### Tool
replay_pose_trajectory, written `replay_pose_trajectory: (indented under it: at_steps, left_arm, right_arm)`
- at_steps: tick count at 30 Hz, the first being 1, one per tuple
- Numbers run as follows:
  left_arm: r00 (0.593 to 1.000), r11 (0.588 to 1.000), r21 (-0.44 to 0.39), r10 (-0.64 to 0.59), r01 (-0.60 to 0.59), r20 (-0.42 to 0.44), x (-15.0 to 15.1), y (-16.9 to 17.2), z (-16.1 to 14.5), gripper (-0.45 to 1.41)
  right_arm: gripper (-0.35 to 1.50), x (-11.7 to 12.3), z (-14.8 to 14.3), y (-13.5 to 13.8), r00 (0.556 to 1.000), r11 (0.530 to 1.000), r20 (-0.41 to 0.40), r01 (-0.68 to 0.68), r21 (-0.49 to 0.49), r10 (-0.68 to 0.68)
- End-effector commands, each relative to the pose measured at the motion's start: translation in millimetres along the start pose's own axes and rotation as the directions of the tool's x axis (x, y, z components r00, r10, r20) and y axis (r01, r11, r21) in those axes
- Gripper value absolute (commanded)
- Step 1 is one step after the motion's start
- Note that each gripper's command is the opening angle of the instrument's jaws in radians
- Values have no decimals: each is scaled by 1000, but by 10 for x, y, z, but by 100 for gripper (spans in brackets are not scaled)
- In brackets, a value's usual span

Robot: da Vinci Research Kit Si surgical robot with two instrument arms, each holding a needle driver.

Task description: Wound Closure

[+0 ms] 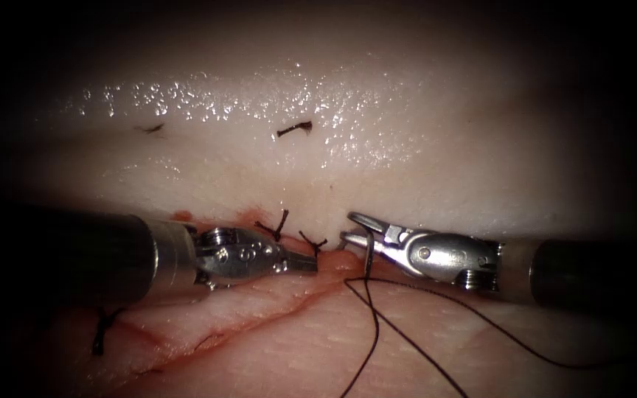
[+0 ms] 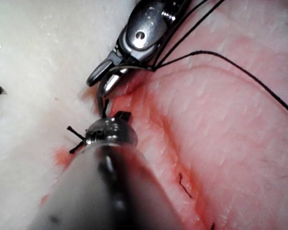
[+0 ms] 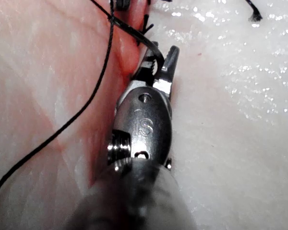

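The tissue (image 1: 422, 184) has its cut (image 1: 259, 306) running from lower left to the centre. My left tool (image 1: 312, 264) comes in from the left with its jaws shut. Its tip (image 2: 121, 116) rests at the cut's edge beside a raised lip of tissue (image 1: 342, 262), and I cannot tell what it grips. My right tool (image 1: 349, 227) stands open just right of that lip. A thin dark curve of the needle (image 1: 369, 259) drops from its jaws into the tissue (image 2: 105, 106) (image 3: 154, 49). Black thread (image 1: 375, 324) trails from there toward the front (image 2: 216, 52) (image 3: 105, 72).
Two finished stitches (image 1: 278, 225) (image 1: 312, 242) with short tails sit just above the left tool's jaws, and another (image 1: 101, 328) lies at the far left of the cut. Cut thread ends (image 1: 294, 130) (image 1: 152, 129) lie on the pale tissue behind. Red fluid (image 1: 186, 216) stains the cut's edge.
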Motion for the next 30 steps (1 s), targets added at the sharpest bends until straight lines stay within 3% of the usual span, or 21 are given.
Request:
replay_pose_trajectory:
  at_steps: [1,19,30]
  left_arm:
    - [1000,1000,0,1,-1,-1,0,-1,8,-1]
    - [1000,1000,0,1,-1,-1,0,-1,8,-1]
    - [1000,1000,0,1,-1,-1,0,-1,8,-1]
  right_arm:
    - [-35,0,11,-1,1000,1000,-1,-11,9,11]
    - [-35,0,23,-13,998,995,2,-58,76,58]
    - [-35,-3,33,-22,995,980,14,-101,172,100]
